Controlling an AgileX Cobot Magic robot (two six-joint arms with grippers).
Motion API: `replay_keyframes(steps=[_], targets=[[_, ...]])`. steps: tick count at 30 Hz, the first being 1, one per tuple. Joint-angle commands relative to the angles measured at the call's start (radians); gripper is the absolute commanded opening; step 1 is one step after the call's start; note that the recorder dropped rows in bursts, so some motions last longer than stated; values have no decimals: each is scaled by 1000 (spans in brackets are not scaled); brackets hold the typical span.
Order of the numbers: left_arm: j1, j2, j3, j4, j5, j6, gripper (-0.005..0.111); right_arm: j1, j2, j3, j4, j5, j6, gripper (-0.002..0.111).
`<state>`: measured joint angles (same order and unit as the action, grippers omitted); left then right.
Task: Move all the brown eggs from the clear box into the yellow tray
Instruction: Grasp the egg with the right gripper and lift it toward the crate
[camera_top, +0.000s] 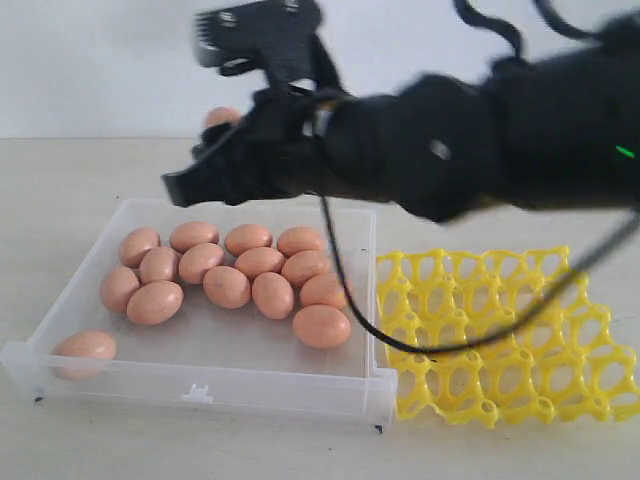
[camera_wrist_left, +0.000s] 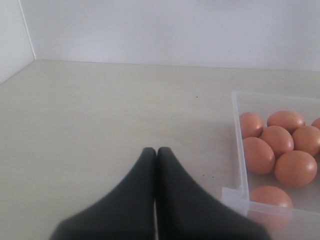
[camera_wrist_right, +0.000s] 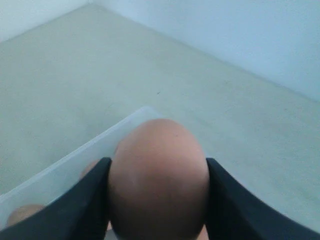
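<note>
The right claw (camera_wrist_right: 158, 167) is clamped on one brown egg (camera_wrist_right: 157, 145), a finger pressed against each flank. The egg's long axis runs along the fingers and its rounded end sticks out past their tips. In the exterior view this held egg (camera_top: 222, 117) hangs above the middle of the clear box's back wall, well above the walls, with bare table (camera_top: 60, 200) beyond it. The other eggs (camera_top: 227, 287) lie on their sides in a tight cluster towards the back of the box, mostly pointing across or slanted. A lone egg (camera_top: 85, 347) lies along the front wall at the near left corner. The yellow tray (camera_top: 500, 385) sits just beside the box's right wall. The left claw (camera_wrist_left: 156, 152) is closed on nothing, fingers together, over bare table near the box.
</note>
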<state>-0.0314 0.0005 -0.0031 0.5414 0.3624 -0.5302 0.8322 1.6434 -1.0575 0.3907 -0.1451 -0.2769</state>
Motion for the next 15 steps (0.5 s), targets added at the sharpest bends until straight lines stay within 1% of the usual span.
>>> replay_keyframes(steps=[1,3,5,6,7,8,9,10,11,12,13,14,15], targets=[[0,-1,3,4,-3,0,-4,-57,-197,326,223,-542,18,0],[0,-1,3,4,-3,0,-4,-87,-241,398,420,-739,18,0],[0,-1,3,4,-3,0,-4,-128,-264,417,616,-927,51,0],[0,-1,3,4,-3,0,-4,-156,-269,417,659,-945,79,0],[0,-1,3,4,-3,0,-4,-207,-280,415,652,-892,106,0],[0,-1,3,4,-3,0,-4,-274,-284,415,589,-799,139,0],[0,-1,3,4,-3,0,-4,-334,-284,415,482,-683,209,0],[0,-1,3,4,-3,0,-4,-418,-278,410,278,-560,333,0],[0,-1,3,4,-3,0,-4,-509,-262,395,11,-457,512,0],[0,-1,3,4,-3,0,-4,-600,-242,379,-317,-408,690,0],[0,-1,3,4,-3,0,-4,-689,-212,354,-695,-410,946,0],[0,-1,3,4,-3,0,-4,-779,-176,325,-1069,-482,1210,0],[0,-1,3,4,-3,0,-4,-850,-143,288,-1322,-586,1391,0]])
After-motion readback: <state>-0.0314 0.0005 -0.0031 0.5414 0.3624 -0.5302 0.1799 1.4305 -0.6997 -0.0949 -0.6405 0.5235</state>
